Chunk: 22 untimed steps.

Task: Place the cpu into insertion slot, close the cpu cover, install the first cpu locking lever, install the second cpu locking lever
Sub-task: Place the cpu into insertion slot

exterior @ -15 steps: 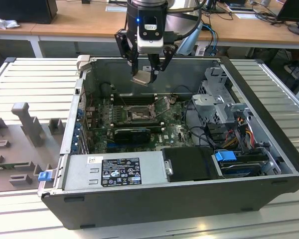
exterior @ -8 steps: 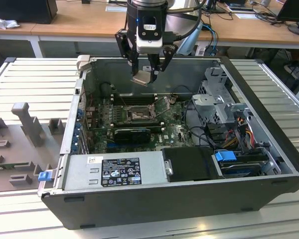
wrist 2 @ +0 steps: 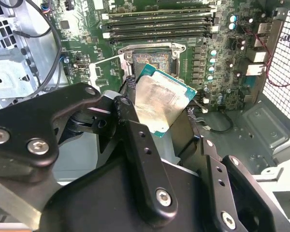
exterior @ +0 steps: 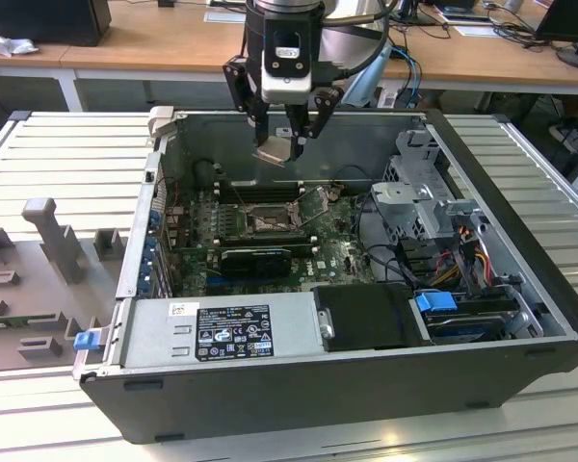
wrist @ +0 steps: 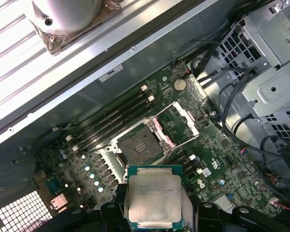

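My gripper [exterior: 281, 144] is shut on the cpu [exterior: 275, 151], a flat silvery square chip that I hold tilted above the motherboard near the case's back wall. In both wrist views the cpu [wrist 2: 162, 99] [wrist: 153, 195] sits between the black fingers [wrist 2: 135, 140]. The insertion slot [exterior: 268, 219] [wrist: 140, 145] [wrist 2: 152, 60] lies bare below and a little ahead of the chip. Beside the slot, the cpu cover [wrist: 180, 120] [wrist 2: 108, 72] stands swung up on its hinge. A thin lever rod [exterior: 311, 197] sticks up next to the socket.
The open computer case [exterior: 520, 207] surrounds the board. Long memory slots [wrist: 117, 116] run behind the socket, and a black card [exterior: 255, 258] lies in front of it. On the exterior view's right are a drive cage [exterior: 414, 192] and cables [exterior: 366, 207]. A grey fixture [exterior: 48, 236] stands outside on the left.
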Tool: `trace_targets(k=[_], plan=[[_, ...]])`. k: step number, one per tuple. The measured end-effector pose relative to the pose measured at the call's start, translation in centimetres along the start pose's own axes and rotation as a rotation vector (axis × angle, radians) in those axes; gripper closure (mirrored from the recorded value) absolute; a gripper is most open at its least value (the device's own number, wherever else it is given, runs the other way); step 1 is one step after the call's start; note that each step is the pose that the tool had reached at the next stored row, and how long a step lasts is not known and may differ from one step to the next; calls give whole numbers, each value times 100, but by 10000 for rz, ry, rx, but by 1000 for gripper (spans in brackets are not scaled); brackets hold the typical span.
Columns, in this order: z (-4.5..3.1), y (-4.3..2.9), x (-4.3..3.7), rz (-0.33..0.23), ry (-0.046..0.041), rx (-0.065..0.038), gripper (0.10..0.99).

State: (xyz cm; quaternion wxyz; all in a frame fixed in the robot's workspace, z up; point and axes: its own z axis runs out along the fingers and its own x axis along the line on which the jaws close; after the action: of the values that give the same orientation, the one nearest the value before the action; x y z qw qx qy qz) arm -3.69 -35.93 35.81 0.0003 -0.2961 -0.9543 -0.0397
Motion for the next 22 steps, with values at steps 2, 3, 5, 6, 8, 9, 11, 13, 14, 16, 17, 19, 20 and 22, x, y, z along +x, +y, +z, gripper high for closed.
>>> trace_targets(k=[2, 3, 5, 6, 8, 9, 11, 13, 14, 16, 17, 19, 20, 22], plan=[[0, 0, 0, 53, -4, -2, 557], [0, 0, 0, 71, -6, -2, 557], [1, 0, 0, 142, -11, -4, 557], [1, 0, 0, 180, -14, -4, 557], [1, 0, 0, 220, -17, -6, 557], [1, 0, 0, 246, -19, -6, 557], [1, 0, 0, 291, -22, -7, 557], [2, 0, 0, 321, -24, -8, 557], [2, 0, 0, 337, -26, -8, 557], [3, 0, 0, 369, -28, -9, 557], [3, 0, 0, 397, -30, -10, 557], [3, 0, 0, 449, -34, -11, 557], [4, 0, 0, 467, -35, -12, 557], [4, 0, 0, 510, -39, -13, 557]])
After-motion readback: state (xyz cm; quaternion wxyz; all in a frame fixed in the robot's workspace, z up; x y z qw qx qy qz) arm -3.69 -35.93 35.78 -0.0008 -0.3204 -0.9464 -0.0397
